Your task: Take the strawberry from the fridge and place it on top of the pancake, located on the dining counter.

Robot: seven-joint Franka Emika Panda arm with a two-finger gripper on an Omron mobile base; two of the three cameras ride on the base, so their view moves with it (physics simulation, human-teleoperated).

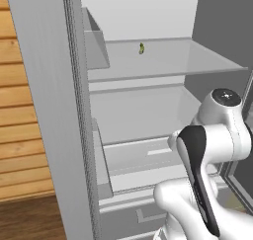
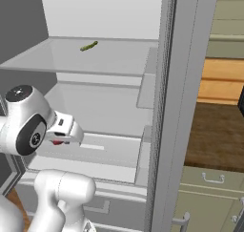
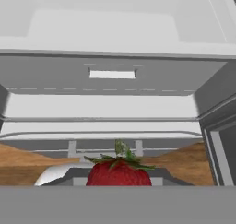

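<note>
The strawberry [image 3: 119, 174], red with green leaves, sits at the bottom centre of the hand view, right at my fingertips. From the right base view it is a red speck [image 2: 57, 142] under my gripper [image 2: 59, 138], which is shut on it. The gripper hangs in front of the open fridge [image 1: 148, 61], level with the lower white shelf [image 2: 109, 107]. The hand view looks down on the fridge's grey lower drawers [image 3: 113, 75]. The pancake and the dining counter are out of view.
A small yellow-green curved item [image 1: 141, 48] lies on the upper clear shelf [image 2: 114, 54]. The open fridge door edge [image 1: 49, 86] stands to the left, with a wooden wall [image 1: 20, 110] beyond. A brown counter over pale green drawers [image 2: 209, 197] is at the right.
</note>
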